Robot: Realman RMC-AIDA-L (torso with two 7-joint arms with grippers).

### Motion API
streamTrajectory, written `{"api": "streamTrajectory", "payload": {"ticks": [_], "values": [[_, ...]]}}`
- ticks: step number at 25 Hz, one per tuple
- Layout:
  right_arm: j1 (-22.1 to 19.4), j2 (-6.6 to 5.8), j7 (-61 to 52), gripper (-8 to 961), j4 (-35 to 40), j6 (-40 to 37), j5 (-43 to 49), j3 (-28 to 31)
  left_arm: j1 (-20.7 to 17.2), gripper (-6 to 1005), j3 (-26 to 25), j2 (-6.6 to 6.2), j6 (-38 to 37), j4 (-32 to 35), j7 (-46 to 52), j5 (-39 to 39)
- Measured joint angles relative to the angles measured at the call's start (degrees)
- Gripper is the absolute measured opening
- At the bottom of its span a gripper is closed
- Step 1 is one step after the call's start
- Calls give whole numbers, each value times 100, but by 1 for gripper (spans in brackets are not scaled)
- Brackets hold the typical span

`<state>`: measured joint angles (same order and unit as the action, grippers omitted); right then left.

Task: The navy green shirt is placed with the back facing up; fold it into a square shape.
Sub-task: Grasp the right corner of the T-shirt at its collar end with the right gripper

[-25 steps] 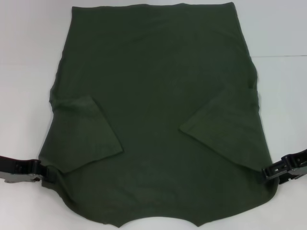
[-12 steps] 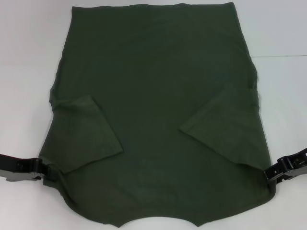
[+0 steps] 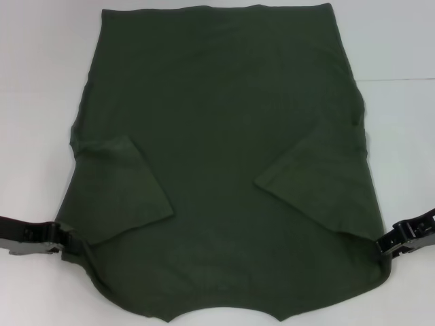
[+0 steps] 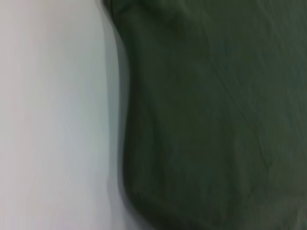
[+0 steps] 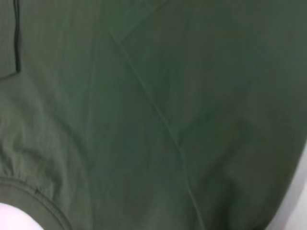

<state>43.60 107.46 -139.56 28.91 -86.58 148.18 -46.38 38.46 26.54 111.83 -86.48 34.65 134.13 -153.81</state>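
Left gripper (image 3: 68, 242) at 8 o'clock and right gripper (image 3: 380, 246) at 4 o'clock touch the navy green shirt (image 3: 224, 170) edges; left is closed on the cloth, can't tell right's grip state. Shirt lies mid-bench (image 3: 41, 81), both sleeves folded in; body folds remain. Right wrist view alone shows collar seam.

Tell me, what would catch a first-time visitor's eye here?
The big navy green shirt fills the middle of the white table, lying flat with both sleeves folded inward. Two black grippers flank its near corners: the left gripper at the shirt's left edge, the right gripper at its right edge.
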Motion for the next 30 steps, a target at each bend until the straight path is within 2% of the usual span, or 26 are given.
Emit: {"api": "streamTrajectory", "payload": {"ticks": [8,19,30], "values": [[11,-15,-8,412,0,46,0,-60,4,37,0,-4,0,-3,15,0],[4,-9,31,339,1,63,0,-99,13,36,0,2,0,-3,1,0],[5,3,16,333,9,82,0,-94,-31,37,0,5,61,-3,-18,48]]}}
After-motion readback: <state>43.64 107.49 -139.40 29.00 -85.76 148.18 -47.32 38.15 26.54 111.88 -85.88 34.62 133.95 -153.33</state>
